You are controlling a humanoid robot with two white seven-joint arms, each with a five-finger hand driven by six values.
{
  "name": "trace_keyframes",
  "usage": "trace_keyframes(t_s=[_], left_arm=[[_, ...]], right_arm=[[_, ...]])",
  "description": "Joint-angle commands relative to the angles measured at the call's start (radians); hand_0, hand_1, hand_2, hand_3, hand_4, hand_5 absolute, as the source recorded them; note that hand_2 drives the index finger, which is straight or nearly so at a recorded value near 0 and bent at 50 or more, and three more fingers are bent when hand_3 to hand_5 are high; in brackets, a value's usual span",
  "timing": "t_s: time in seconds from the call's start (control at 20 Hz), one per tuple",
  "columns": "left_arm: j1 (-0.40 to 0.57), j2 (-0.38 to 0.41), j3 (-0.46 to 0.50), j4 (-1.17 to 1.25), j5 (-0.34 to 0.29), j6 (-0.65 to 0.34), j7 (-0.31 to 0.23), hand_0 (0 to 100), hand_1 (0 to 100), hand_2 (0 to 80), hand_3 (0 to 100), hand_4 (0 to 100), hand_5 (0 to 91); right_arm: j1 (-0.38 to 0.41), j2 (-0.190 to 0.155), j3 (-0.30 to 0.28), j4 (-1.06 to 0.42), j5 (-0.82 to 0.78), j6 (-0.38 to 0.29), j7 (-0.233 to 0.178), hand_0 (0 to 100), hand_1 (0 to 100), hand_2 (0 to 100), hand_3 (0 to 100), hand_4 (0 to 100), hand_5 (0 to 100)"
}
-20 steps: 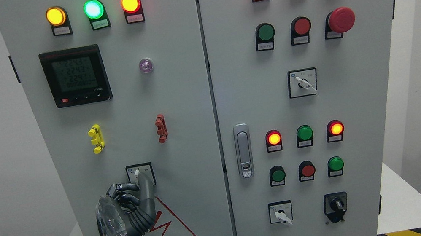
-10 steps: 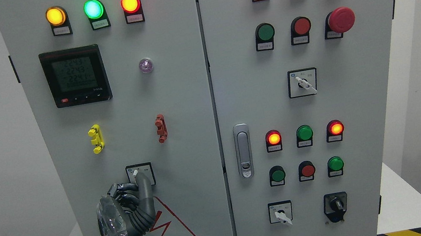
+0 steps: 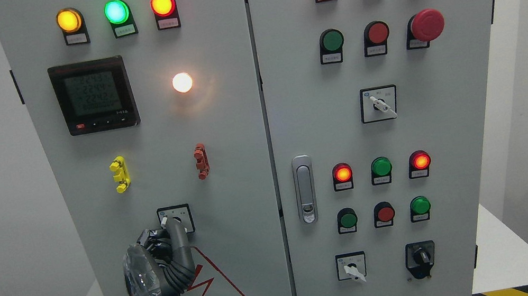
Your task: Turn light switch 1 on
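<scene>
On the left cabinet door, a small rotary switch (image 3: 175, 219) with a white lever sits in a black-framed plate. My left hand (image 3: 168, 227) reaches up from below. Its thumb and forefinger are pinched on the lever, and the other fingers are curled. The lever's white tip points up and to the left. Above it, the round lamp (image 3: 182, 82) beside the black meter display (image 3: 94, 95) glows bright white. My right hand does not show.
Yellow (image 3: 120, 174) and red (image 3: 201, 161) clips sit above the switch. A door handle (image 3: 305, 189) is on the right door, with indicator lamps, push buttons, a red emergency button (image 3: 427, 24) and other rotary switches (image 3: 379, 103).
The lever has turned from upright toward the left under my fingers, and the round lamp, dark before, is now lit.
</scene>
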Motion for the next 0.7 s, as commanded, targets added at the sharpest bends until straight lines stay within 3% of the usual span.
trace_keyframes(t_s=[0.0,0.15,0.65], left_arm=[[0.0,-0.001,0.0,-0.001,0.0,-0.004,0.0,62,24,60.7,92,89,79.7],[0.0,-0.001,0.002,-0.001,0.0,-0.004,0.0,65,19,60.7,92,89,79.6],[0.0,-0.003,0.002,-0.003,0.0,-0.004,0.0,49,22,60.7,91,89,79.6]], right_arm=[[-0.001,0.0,0.001,0.0,0.0,0.001,0.001,12,39,0,0,0,0],[0.0,0.0,0.0,0.0,0.0,0.001,0.001,12,39,0,0,0,0],[-0.001,0.0,0.001,0.0,0.001,0.001,0.001,12,39,0,0,0,0]])
